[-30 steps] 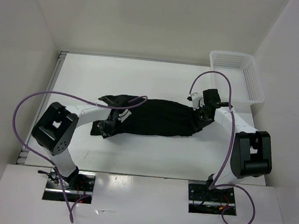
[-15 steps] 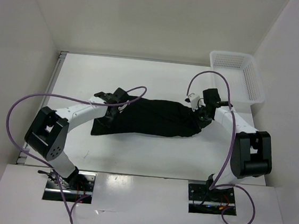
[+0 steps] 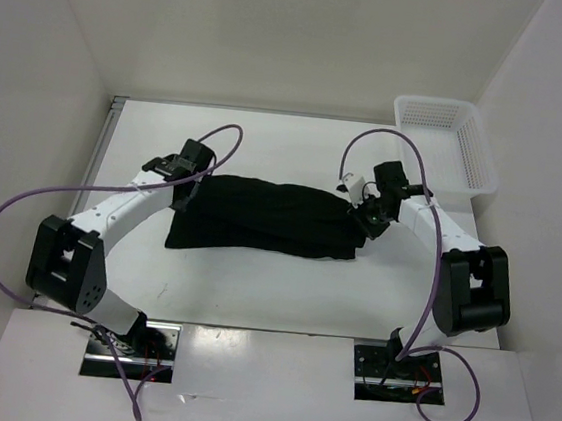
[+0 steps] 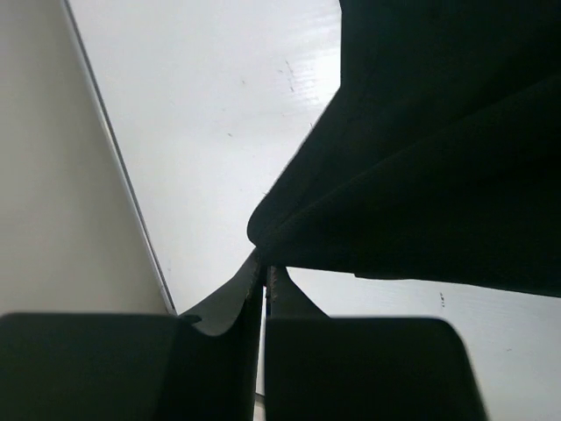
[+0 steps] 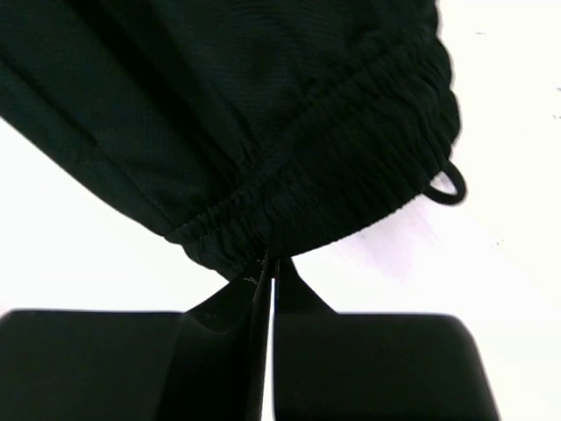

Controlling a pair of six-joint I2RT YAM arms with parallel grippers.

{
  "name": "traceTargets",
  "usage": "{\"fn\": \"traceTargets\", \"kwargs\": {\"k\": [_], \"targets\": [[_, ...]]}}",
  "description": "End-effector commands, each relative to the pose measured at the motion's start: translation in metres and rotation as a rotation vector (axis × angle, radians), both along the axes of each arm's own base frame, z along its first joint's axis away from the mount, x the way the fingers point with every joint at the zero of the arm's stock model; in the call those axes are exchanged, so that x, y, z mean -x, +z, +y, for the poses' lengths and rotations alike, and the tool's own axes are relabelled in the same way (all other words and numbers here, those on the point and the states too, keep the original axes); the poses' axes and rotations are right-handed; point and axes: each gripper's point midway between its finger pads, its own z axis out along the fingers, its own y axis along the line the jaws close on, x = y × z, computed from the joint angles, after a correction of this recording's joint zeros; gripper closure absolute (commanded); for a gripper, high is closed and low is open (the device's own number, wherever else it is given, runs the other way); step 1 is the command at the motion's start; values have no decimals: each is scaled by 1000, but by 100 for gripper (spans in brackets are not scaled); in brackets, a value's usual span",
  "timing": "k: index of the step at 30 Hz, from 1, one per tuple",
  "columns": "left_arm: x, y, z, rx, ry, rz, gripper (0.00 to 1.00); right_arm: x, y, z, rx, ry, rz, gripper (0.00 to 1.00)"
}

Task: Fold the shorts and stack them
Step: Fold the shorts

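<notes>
Black shorts [image 3: 260,216] held at both ends on the tabletop [image 3: 283,291].
The left tool [image 4: 265,266] is clamped tight on the shorts' left corner; the right tool [image 5: 267,263] is clamped tight on their gathered waistband.

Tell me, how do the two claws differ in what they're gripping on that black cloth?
The left gripper pinches a smooth, flat corner of the shorts at their left end; the right gripper pinches the gathered, ribbed waistband at the right end. A small drawstring loop pokes out beside the right gripper's hold; none shows by the left gripper. Both are shut on the same garment, each on its own end.
</notes>
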Motion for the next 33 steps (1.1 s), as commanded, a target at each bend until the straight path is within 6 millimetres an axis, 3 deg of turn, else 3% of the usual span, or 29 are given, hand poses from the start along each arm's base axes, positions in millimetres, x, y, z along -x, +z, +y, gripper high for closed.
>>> {"fn": "traceTargets", "kwargs": {"k": [1, 4, 6, 10, 13, 14, 15, 17, 21, 25, 31, 32, 33], "targets": [[-2, 35, 9, -30, 24, -90, 100, 10, 5, 8, -11, 96, 45, 100], [18, 10, 16, -57, 22, -14, 100, 16, 7, 21, -23, 157, 54, 100], [39, -20, 16, -43, 3, 76, 100, 24, -1, 26, -7, 194, 69, 100], [56, -48, 17, -53, -13, 139, 100, 30, -11, 30, -7, 162, 91, 96], [60, -59, 14, -36, -22, 173, 99, 30, -10, 29, -8, 134, 86, 56], [61, -62, 14, -39, -22, 185, 97, 31, -10, 29, -11, 123, 89, 37], [62, -67, 12, -33, -26, 206, 93, 31, -10, 29, -11, 122, 89, 34], [61, -71, 12, -38, -26, 221, 65, 37, -8, 28, -14, 100, 110, 30], [63, -63, 12, -45, -25, 241, 50, 35, 10, 42, -102, 31, 110, 28], [52, -32, 11, -8, -17, 134, 39, 40, 20, 59, -209, -45, 158, 28], [48, -16, 21, 39, 33, 105, 36, 17, 23, 48, -207, -244, 125, 26], [45, -14, 16, 70, 21, 100, 36, 16, 19, 45, -188, -268, 133, 26], [34, 0, 9, 100, 11, 61, 36, 11, 21, 45, -209, -328, 145, 25]]}}
